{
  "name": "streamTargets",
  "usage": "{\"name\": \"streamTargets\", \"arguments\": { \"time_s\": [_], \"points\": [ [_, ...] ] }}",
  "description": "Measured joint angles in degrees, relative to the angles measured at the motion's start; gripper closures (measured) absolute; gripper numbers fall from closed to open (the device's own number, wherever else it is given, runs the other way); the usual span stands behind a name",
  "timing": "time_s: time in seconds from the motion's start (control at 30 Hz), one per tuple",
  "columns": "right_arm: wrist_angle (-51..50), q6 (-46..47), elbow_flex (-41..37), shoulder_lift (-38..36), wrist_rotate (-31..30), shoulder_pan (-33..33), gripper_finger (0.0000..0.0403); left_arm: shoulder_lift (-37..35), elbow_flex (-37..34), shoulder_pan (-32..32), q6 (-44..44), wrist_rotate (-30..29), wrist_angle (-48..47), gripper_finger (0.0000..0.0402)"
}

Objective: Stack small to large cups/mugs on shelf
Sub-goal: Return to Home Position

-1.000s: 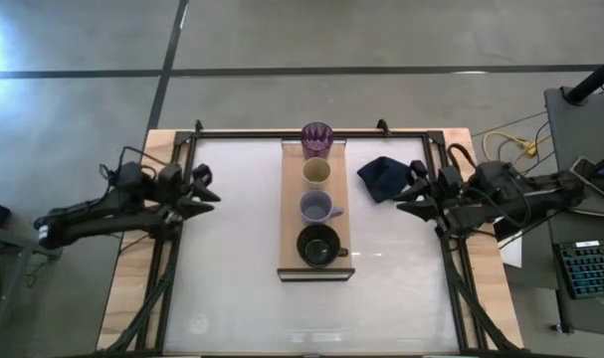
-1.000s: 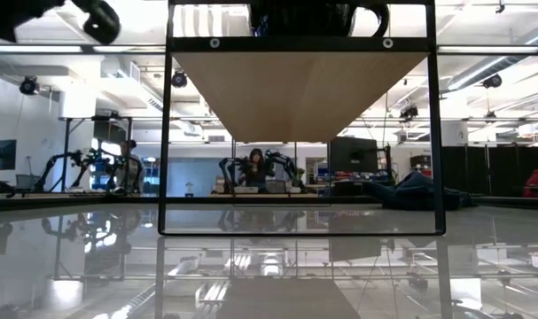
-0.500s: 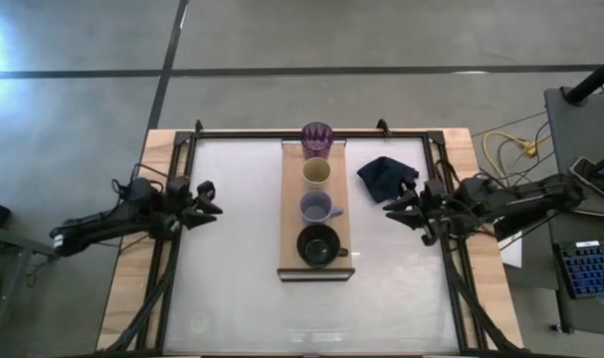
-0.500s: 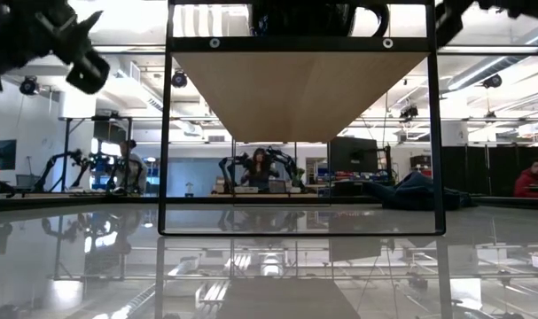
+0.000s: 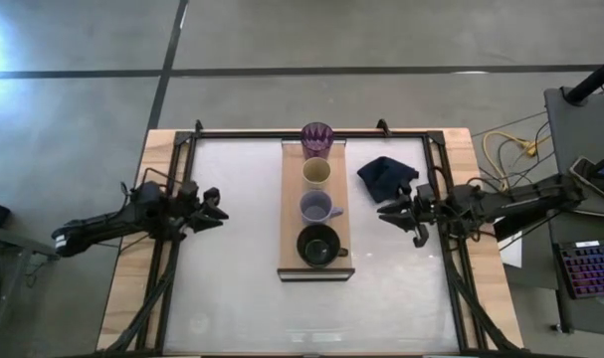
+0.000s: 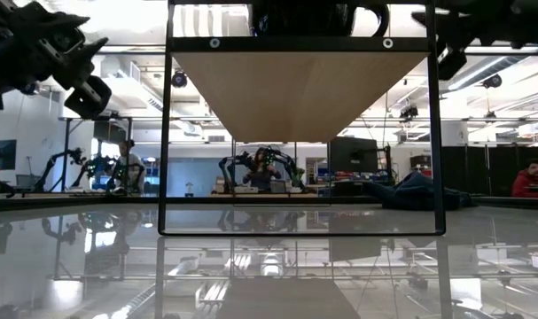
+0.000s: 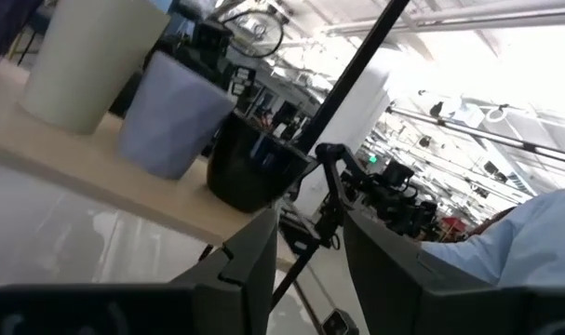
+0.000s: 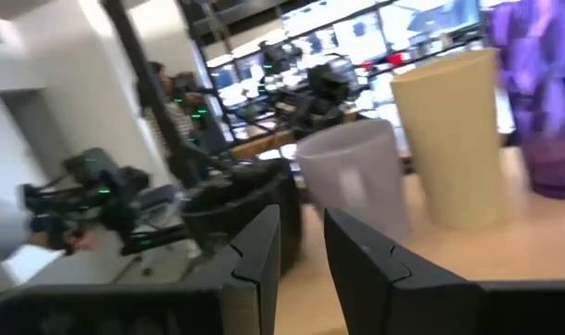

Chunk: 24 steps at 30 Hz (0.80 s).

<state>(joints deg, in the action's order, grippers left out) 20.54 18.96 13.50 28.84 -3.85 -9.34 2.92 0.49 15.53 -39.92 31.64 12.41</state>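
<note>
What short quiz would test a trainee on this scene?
1. True or false: the black mug stands off the board.
2. Which lies off the board, nearest the right gripper? A) dark cloth B) purple tumbler C) beige cup
3. How many cups and mugs stand on the board?
Key: 1 false, it is on the board; 2 A; 3 four.
</note>
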Motion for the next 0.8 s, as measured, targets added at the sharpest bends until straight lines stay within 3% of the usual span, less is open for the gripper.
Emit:
{"name": "streamTargets", "arguments": {
  "time_s": [0.53,0.8],
  "points": [
    [-0.11,7.17,-8.16,0.0,-7.07,0.25,0.0321,4.23,-0.07,0.0,0.33,-0.75,-8.0,0.0288],
    [7.25,10.59,-13.01,-2.33,-3.3,2.86,0.0321,7.5,-0.11,0.0,-0.13,-1.08,-8.12,0.0288]
  ]
}}
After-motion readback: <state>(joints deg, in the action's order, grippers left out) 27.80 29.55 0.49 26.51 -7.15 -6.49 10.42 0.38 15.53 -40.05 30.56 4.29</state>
